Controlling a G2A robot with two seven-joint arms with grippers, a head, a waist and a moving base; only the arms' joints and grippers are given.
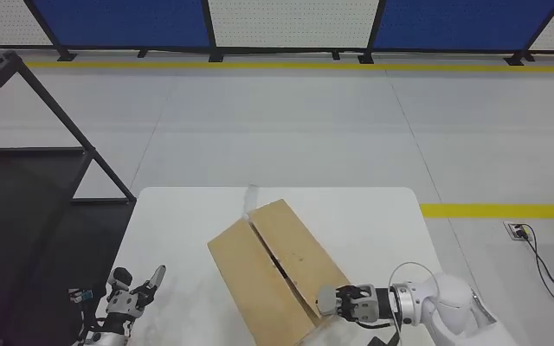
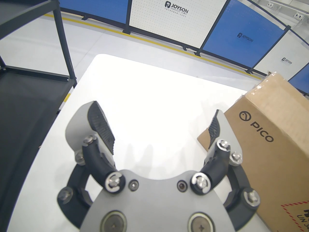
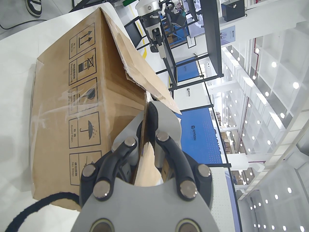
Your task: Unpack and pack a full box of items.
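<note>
One cardboard box (image 1: 268, 270) sits diagonally on the white table (image 1: 372, 216), toward its near edge, with its two top flaps meeting along a centre seam and no contents visible. The right gripper (image 1: 334, 303) is at the box's near corner, closed on the edge of one flap (image 3: 142, 141). The left gripper (image 2: 157, 121) hangs wide open and empty over the table's near left corner, well clear of the box. Assessment: the opening stage of unpacking is in hand. The next move calls for swinging the pinched flap up and outward without dragging the box. One black shelf rack (image 1: 43, 216) stands alongside.
</note>
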